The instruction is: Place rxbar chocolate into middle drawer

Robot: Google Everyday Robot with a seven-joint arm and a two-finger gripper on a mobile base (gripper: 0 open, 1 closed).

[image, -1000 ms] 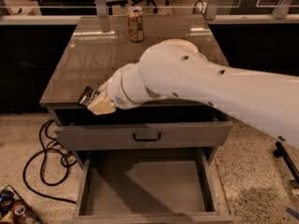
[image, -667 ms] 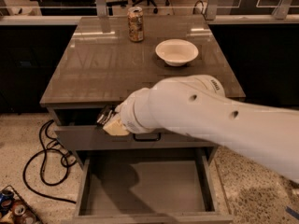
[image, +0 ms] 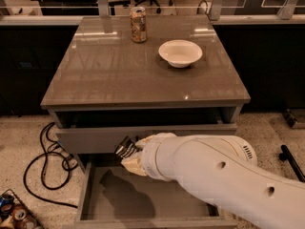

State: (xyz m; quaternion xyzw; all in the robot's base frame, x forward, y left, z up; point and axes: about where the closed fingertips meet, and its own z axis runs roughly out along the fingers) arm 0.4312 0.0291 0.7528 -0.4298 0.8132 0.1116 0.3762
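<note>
The end effector (image: 130, 154) was closed on the chocolate bar (image: 125, 147), holding it just above the left part of the open middle drawer (image: 102, 209). The bar's dark wrapper stuck out from between the fingers.

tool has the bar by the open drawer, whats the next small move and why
Probably lower the tool a bit more, straight down. It grips the rxbar chocolate level with the grey drawer front, above the bare floor of the open middle drawer and not yet between its walls. Letting go lower down looks safer than dropping it from here.
</note>
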